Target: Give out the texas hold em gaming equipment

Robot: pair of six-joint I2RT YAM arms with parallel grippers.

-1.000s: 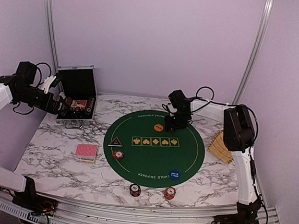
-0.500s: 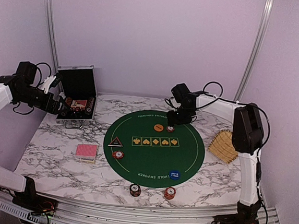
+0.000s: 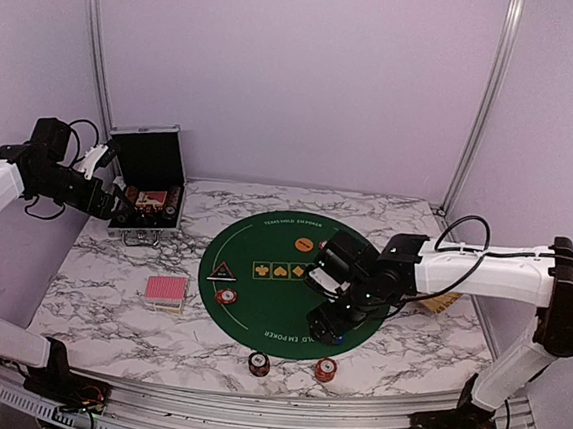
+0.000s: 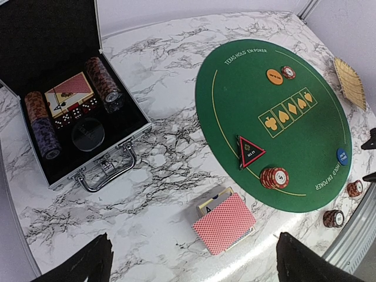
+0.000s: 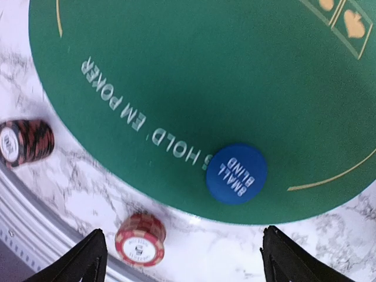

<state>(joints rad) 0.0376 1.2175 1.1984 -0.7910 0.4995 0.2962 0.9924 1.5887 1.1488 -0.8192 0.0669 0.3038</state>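
My right gripper (image 3: 325, 326) hangs open over the near edge of the green mat (image 3: 258, 312), with nothing between its fingers. In the right wrist view the blue button (image 5: 236, 174) lies on the mat just ahead of the gripper (image 5: 182, 258), and a dark-red chip stack (image 5: 140, 239) stands on the marble. The orange button (image 4: 274, 76) has a chip (image 4: 288, 71) beside it. The black triangular marker (image 4: 249, 151) and a chip stack (image 4: 274, 177) sit at the mat's left. The pink-backed card deck (image 4: 225, 223) lies on the marble. My left gripper (image 3: 117, 203) is open by the case.
The open silver-edged case (image 4: 111, 167) at the back left holds chip rows (image 4: 103, 79), cards and dice. A wicker basket (image 4: 350, 82) sits right of the mat. Two chip stacks (image 3: 259, 364) (image 3: 325, 369) stand near the table's front edge.
My right arm swung from the far side of the mat by the orange button to the near side, leaving a chip there, and its jaws opened wider. The left arm stayed still.
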